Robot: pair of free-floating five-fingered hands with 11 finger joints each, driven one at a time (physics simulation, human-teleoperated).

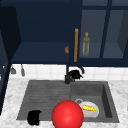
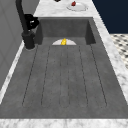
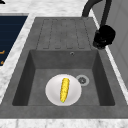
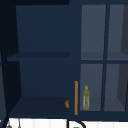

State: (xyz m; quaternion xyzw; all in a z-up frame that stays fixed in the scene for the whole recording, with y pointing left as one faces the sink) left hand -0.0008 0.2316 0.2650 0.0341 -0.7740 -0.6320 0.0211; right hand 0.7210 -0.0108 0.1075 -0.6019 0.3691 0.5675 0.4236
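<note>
My right hand (image 1: 75,74) is at the black faucet (image 1: 67,75) behind the sink, its fingers curled round the faucet's lever. The same hand (image 3: 105,36) shows as a dark clump beside the spout in the right side view, and it (image 2: 31,21) presses against the faucet stem in the left side view. My left hand (image 1: 34,117) hovers over the front left edge of the sink, relaxed and holding nothing. A white plate (image 3: 53,91) lies in the basin with a yellow corn cob (image 3: 64,89) on it.
A big red ball (image 1: 67,114) shows at the sink's front edge. The ribbed draining board (image 2: 65,75) is to the left of the basin. Above, a wall cabinet stands open with an orange handle (image 1: 76,45); a bottle (image 4: 86,98) stands behind glass. Another plate (image 2: 76,5) sits on the counter.
</note>
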